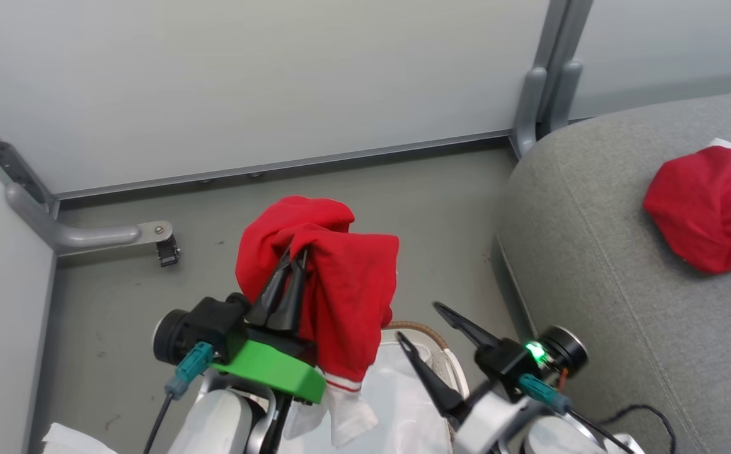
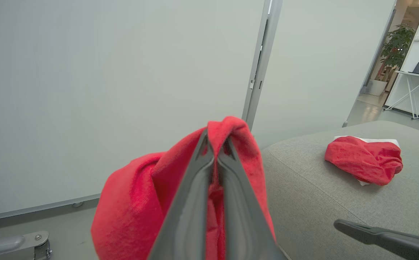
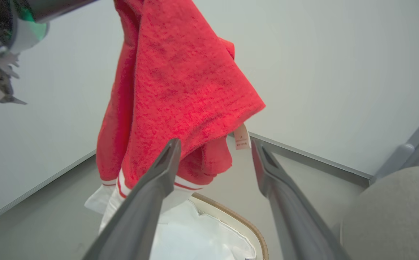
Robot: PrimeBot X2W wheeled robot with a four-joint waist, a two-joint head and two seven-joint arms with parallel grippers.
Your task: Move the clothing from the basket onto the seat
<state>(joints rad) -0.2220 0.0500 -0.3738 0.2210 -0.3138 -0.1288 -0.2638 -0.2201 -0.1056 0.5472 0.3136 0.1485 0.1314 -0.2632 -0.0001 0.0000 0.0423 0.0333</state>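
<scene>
From my head, I see my left hand (image 1: 296,255) raised above the floor (image 1: 120,302), its two fingers pressed together on a fold of the red garment (image 1: 346,296). The cloth drapes over the fingers and hangs down to a white cuff with thin red stripes, which dangles just over the basket (image 1: 425,331). Of the basket I see a stretch of brown rim, with the white liner sheet (image 1: 403,403) inside it. My right hand (image 1: 419,321) hovers beside that rim with its fingers spread apart and nothing between them. To my right is the seat (image 1: 592,284), and a second red garment (image 1: 706,208) lies on it, well in from its rounded corner.

From my left wrist, the fingers (image 2: 195,202) meet at their tips with the red garment (image 2: 137,202) bunched around and over them. Beyond, the seat (image 2: 310,202) carries the second red garment (image 2: 364,162), which lies apart from the near edge.

From my right wrist, my right hand (image 3: 215,144) is spread wide and empty. The red garment (image 3: 180,83) hangs in front of it, clear of the basket (image 3: 231,216), whose liner sheet (image 3: 195,238) shows no red cloth in the part I can see. The seat's corner (image 3: 393,209) sits at the lower right.

I judge the task well along: one piece lies on the seat and this one is out of the basket but not yet over the cushion. What is left is to carry it across and let go. I cannot tell whether more clothing lies in the hidden part of the basket.
</scene>
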